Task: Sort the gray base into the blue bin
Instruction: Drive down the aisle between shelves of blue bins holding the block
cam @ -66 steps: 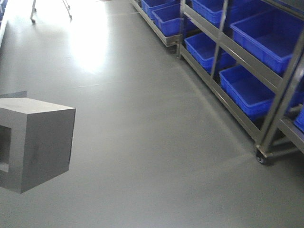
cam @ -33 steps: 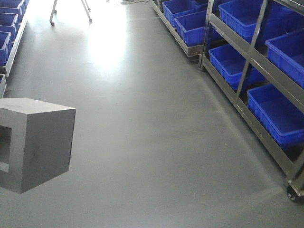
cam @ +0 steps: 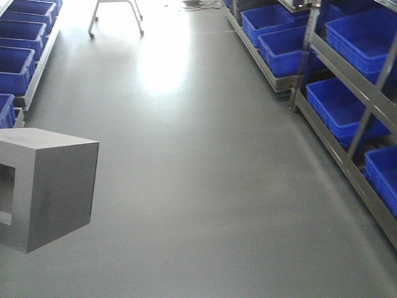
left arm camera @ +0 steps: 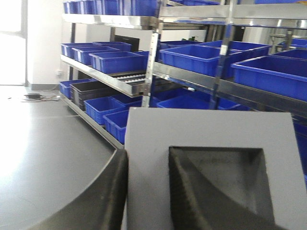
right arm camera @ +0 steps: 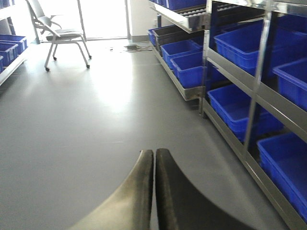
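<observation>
The gray base [cam: 46, 186] hangs above the floor at the left of the front view, its square recess facing left. In the left wrist view the gray base [left arm camera: 211, 139] fills the lower right. My left gripper [left arm camera: 147, 153] is shut on one of its walls, with one finger outside and the other inside the recess. Several blue bins [cam: 344, 108] sit on metal racks to the right, and more blue bins [left arm camera: 194, 55] line the shelves in the left wrist view. My right gripper [right arm camera: 154, 152] is shut with nothing in it, high above the floor.
A metal rack [cam: 338, 155] with blue bins runs along the right of the aisle, and another rack of bins [cam: 18, 59] stands at the far left. A wheeled chair [right arm camera: 60, 33] stands at the aisle's far end, near bright glare on the gray floor [cam: 205, 186].
The front view has swung left: the right rack slid toward the right edge, and the left rack and chair came more fully into view. The gray base stays in the same place in the frame.
</observation>
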